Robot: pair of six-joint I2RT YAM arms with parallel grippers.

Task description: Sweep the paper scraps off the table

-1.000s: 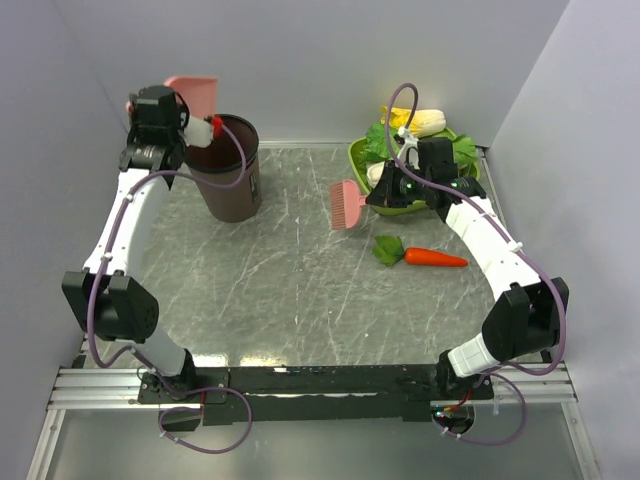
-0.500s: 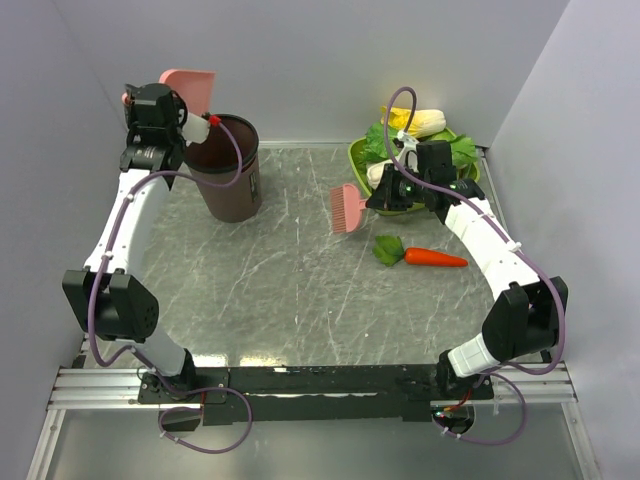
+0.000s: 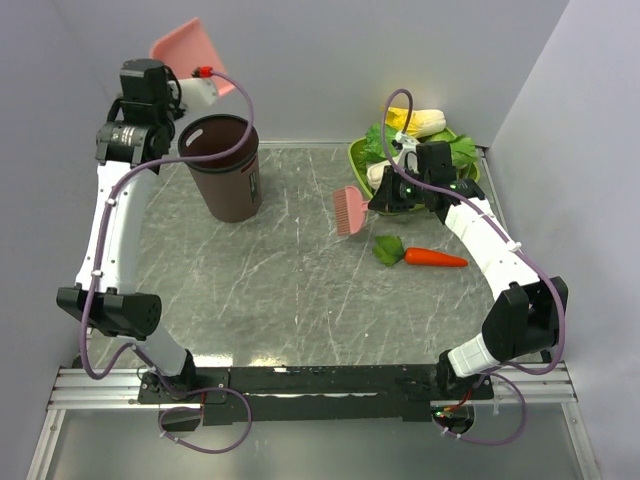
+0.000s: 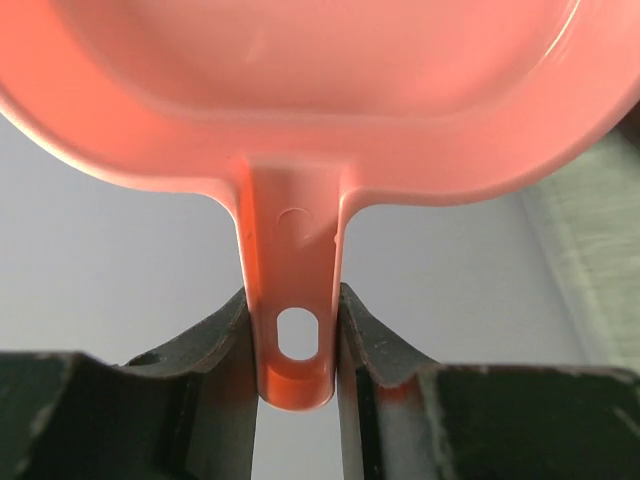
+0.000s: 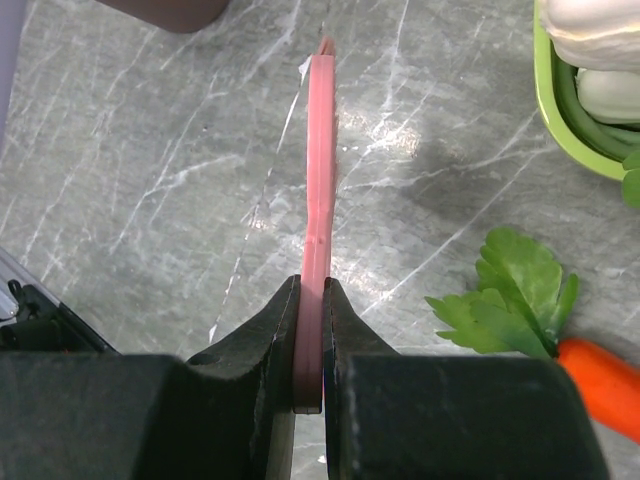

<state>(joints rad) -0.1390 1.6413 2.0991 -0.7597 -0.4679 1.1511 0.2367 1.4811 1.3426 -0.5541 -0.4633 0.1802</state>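
Observation:
My left gripper (image 3: pixel 185 85) is shut on the handle (image 4: pixel 293 260) of the pink dustpan (image 3: pixel 185 45), held high and tilted above the back rim of the brown bin (image 3: pixel 225 165). In the left wrist view the pan (image 4: pixel 320 80) fills the top, with both jaws pressed against the handle at the gripper (image 4: pixel 293 340). My right gripper (image 3: pixel 385 195) is shut on the thin handle of a pink brush (image 3: pixel 348 210), whose bristles hang well above the table (image 3: pixel 290 290). The brush (image 5: pixel 318 150) shows edge-on in front of the gripper (image 5: pixel 310 340). No paper scraps show in any view.
A green bowl (image 3: pixel 365 160) of vegetables stands at the back right, close behind the right gripper. An orange carrot (image 3: pixel 435 258) with green leaves (image 3: pixel 388 250) lies right of the brush. Pale walls close in the table on three sides.
The left arm has raised the dustpan a little and tilted it. The right arm and brush have hardly moved.

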